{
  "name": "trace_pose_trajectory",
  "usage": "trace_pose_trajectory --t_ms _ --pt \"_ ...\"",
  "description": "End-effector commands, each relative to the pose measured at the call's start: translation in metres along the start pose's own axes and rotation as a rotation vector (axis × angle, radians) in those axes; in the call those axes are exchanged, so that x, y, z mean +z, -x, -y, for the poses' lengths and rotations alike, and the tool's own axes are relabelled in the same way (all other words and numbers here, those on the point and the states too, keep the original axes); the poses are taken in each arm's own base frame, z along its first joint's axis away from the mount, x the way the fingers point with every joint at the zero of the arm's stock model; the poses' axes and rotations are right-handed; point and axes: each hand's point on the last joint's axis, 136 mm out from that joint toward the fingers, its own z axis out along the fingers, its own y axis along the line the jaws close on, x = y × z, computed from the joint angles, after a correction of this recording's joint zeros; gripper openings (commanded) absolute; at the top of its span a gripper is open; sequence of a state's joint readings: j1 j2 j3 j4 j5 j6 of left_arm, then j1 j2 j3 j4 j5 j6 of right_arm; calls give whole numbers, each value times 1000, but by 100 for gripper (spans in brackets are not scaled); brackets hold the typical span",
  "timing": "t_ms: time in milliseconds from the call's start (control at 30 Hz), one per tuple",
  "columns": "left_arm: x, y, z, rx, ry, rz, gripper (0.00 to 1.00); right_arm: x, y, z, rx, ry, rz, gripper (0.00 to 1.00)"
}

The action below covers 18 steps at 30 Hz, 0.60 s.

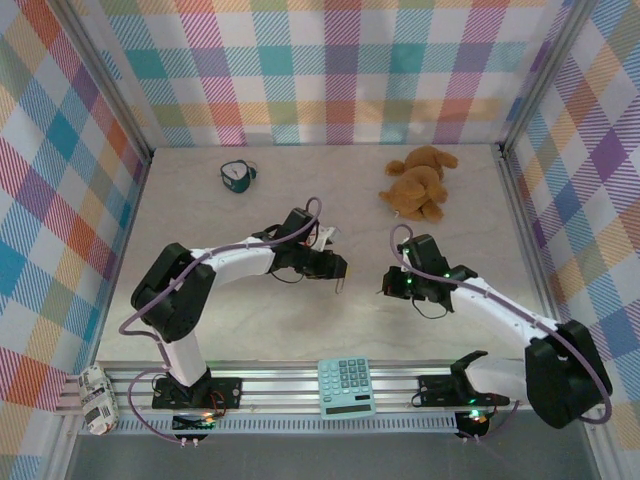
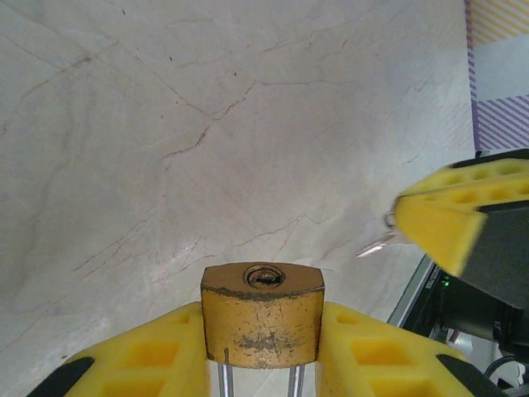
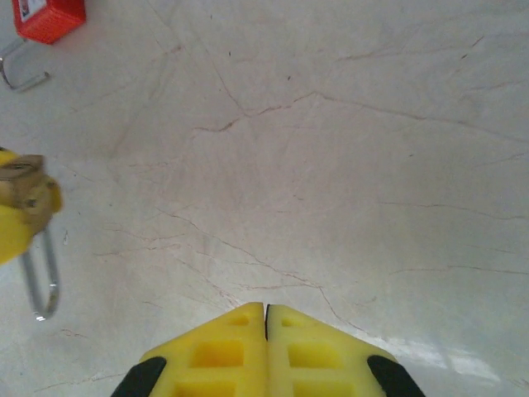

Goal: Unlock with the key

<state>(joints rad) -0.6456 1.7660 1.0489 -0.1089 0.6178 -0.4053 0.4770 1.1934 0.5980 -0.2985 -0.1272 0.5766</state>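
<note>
Brass padlock [image 2: 262, 318] in left gripper [image 2: 262, 335], key [image 2: 376, 245] nearby

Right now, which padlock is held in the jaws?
The brass padlock, clamped in the left jaws with its keyhole facing out. The red padlock lies loose on the table, gripped by nothing.

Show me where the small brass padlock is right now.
Left wrist view: the brass padlock is clamped between the left tool's yellow fingers, near the table's middle.
</note>
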Motion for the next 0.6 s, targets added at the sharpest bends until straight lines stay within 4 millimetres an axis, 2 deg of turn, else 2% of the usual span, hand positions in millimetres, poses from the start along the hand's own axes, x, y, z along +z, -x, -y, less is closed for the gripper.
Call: trace_pose_trajectory --t_ms 0,133,233,333,500,567 --pt "-15 8 18 26 -64 50 31 2 12 -10 14 79 34 0" --pt "-23 13 22 13 -100 85 31 9 8 6 39 48 -39 4" --pt "-26 16 25 16 -102 97 31 13 4 10 40 34 -65 8" --pt "-26 18 25 8 -105 106 32 19 2 15 45 20 -85 9" --pt "-27 20 26 4 -108 116 32 19 3 25 52 -22 -93 17" --pt "-28 20 25 1 -103 122 32 18 4 28 55 -39 -98 24"
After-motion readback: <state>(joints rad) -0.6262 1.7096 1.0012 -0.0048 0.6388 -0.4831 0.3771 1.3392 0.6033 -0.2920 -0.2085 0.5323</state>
